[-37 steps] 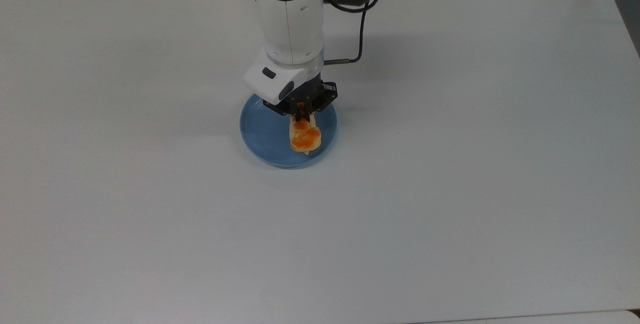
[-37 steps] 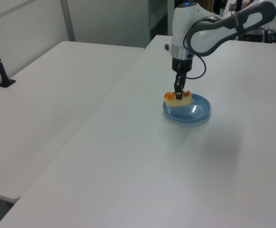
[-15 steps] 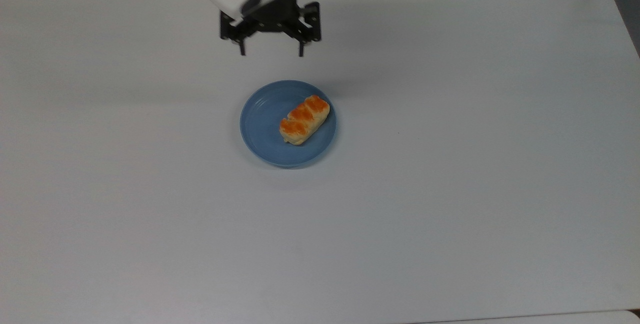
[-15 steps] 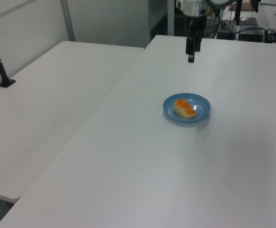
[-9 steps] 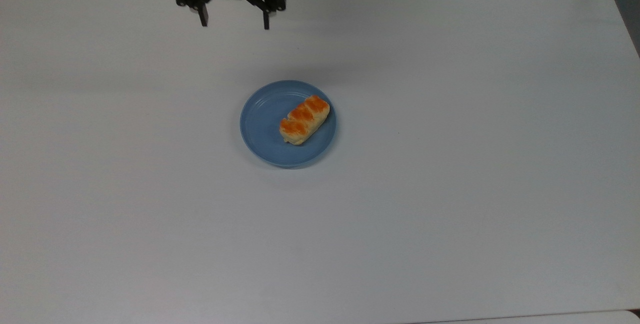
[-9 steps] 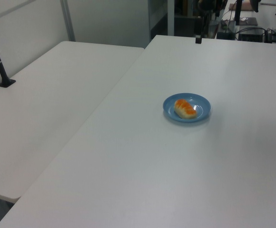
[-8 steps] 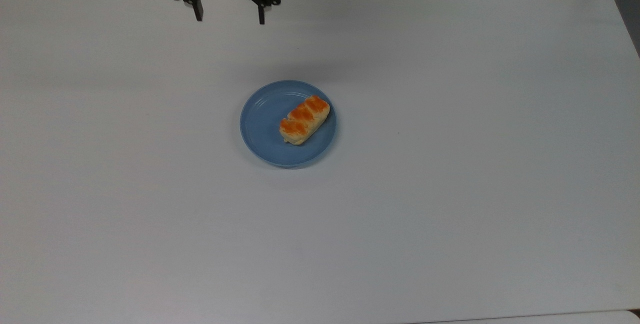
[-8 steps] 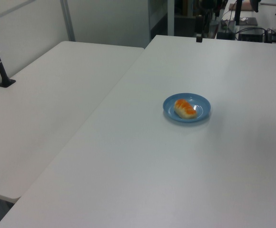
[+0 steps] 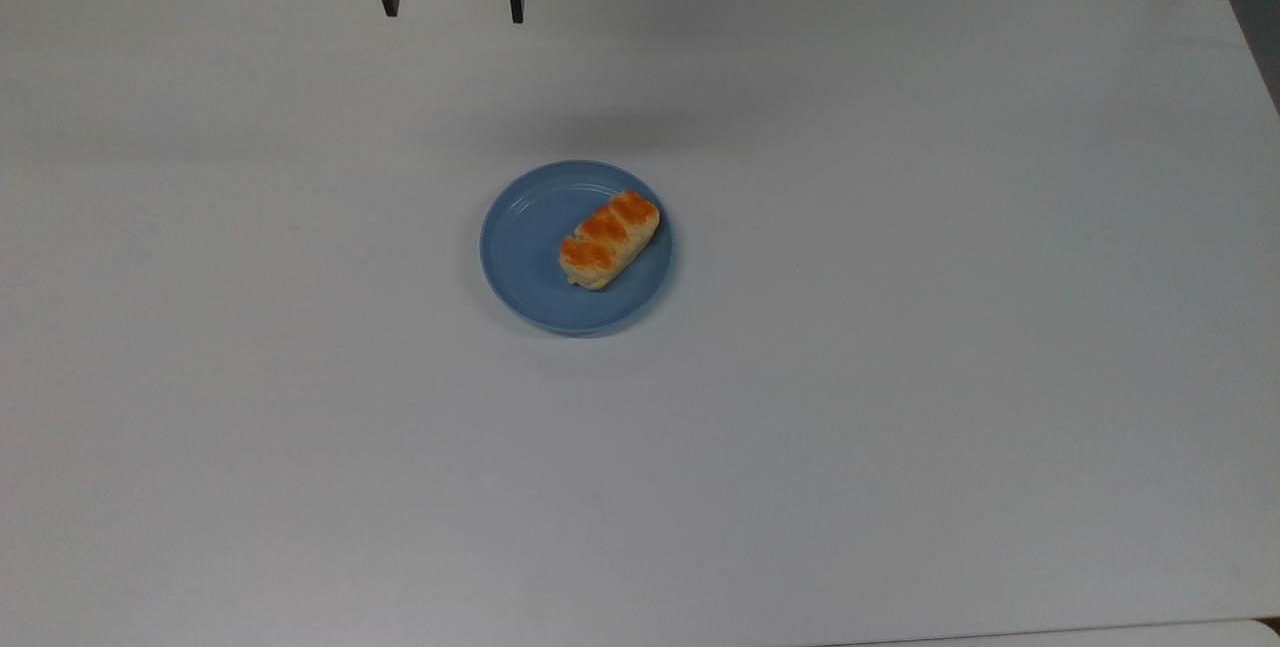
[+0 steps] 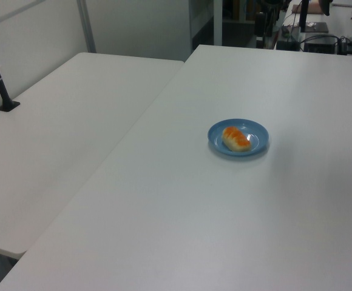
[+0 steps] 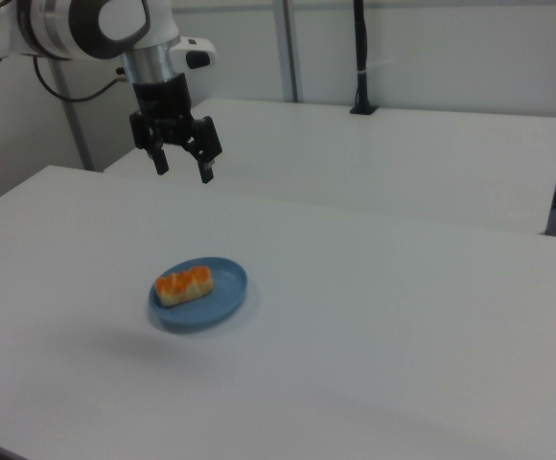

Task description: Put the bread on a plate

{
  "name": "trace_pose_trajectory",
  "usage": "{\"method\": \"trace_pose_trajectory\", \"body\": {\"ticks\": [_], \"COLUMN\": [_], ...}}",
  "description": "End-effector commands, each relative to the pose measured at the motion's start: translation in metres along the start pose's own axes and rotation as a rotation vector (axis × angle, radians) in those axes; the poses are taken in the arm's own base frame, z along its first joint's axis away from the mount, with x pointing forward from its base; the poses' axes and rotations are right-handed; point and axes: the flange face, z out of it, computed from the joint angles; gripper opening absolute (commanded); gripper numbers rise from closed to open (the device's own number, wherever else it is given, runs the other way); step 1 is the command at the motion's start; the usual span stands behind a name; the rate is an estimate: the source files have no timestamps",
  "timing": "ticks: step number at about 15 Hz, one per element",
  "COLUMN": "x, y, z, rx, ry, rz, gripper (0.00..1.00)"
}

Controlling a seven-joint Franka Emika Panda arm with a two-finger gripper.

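Now, bread (image 9: 609,239): lying on the plate (image 9: 520,257).
My gripper (image 9: 450,5): jaws wide, holding nothing, high above the plate.
Writing: none readable on the plate.

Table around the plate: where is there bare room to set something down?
The white table is bare on every side of the blue plate. The bread roll fills the plate's right half in the top view. The open gripper hangs above the far edge.
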Motion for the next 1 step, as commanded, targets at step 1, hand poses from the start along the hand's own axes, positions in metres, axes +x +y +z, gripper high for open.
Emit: {"method": "trace_pose_trajectory", "body": {"ticks": [1], "x": [-0.0064], "y": [0.0003], "z": [-0.0034], "rx": [0.013], "ry": [-0.013], "rz": [-0.009], "gripper": [1.00]}}
